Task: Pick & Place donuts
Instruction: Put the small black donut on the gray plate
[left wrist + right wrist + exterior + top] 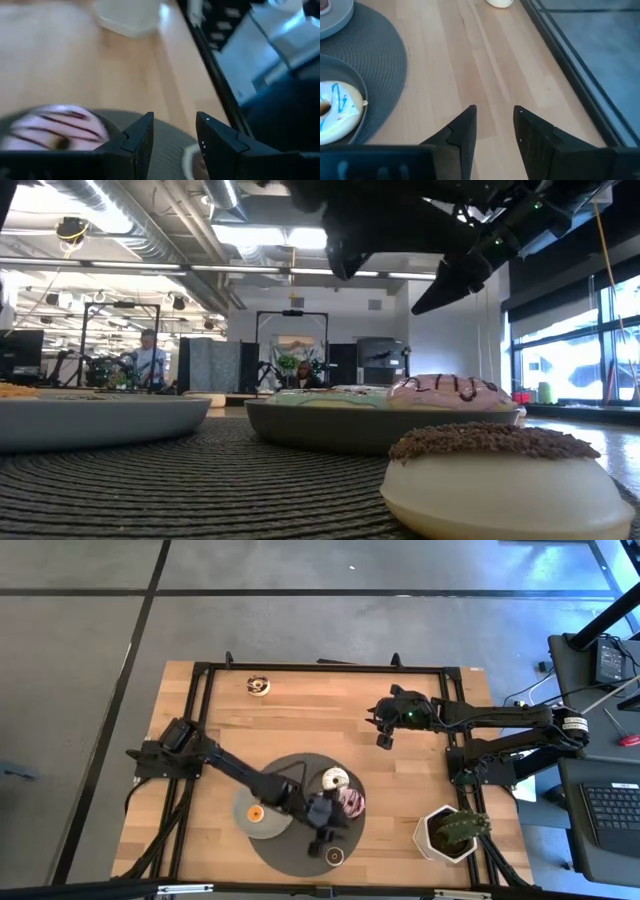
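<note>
Overhead, table-level, two wrist views; shared mat [290, 845].

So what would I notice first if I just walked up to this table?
Probably the big dark round mat at the table's near edge, with grey plates holding toy donuts: a pink one, a cream one and a small orange one. The left gripper hangs open right over the mat, close to a brown-topped donut lying on it. Off to the right stands a white pot with a green plant.

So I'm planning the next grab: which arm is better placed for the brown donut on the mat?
Left. Its gripper hangs open right by that donut; the right gripper is over bare wood, far off.
</note>
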Motion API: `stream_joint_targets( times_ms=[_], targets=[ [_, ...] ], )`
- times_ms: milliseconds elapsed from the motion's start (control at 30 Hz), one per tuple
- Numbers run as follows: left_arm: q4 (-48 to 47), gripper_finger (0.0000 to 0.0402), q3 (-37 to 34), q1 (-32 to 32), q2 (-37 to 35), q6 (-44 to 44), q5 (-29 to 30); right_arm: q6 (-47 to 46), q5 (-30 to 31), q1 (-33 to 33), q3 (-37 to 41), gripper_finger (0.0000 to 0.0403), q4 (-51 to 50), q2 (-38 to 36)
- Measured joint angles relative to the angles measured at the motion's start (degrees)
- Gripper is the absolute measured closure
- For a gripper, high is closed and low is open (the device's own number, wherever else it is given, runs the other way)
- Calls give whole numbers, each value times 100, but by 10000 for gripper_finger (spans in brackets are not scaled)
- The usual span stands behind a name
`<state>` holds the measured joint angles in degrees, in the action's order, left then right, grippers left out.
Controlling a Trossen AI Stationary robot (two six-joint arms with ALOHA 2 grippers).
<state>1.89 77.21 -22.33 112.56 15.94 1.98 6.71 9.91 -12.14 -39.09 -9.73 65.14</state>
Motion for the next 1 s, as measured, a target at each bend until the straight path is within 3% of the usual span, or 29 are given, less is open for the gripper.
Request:
stream_joint_targets(
  times_ms=[167, 533, 1000],
  targets=[
    [439, 257, 0, -323, 318, -24, 47, -204, 0, 0, 0, 271, 0, 0],
    [411, 258, 0, -436, 911, 129, 53, -366, 0, -2, 0, 271, -30, 0],
    [438, 258, 0, -495, 1050, 184, -33, -344, 2, -1, 0, 271, -135, 0]
  ],
)
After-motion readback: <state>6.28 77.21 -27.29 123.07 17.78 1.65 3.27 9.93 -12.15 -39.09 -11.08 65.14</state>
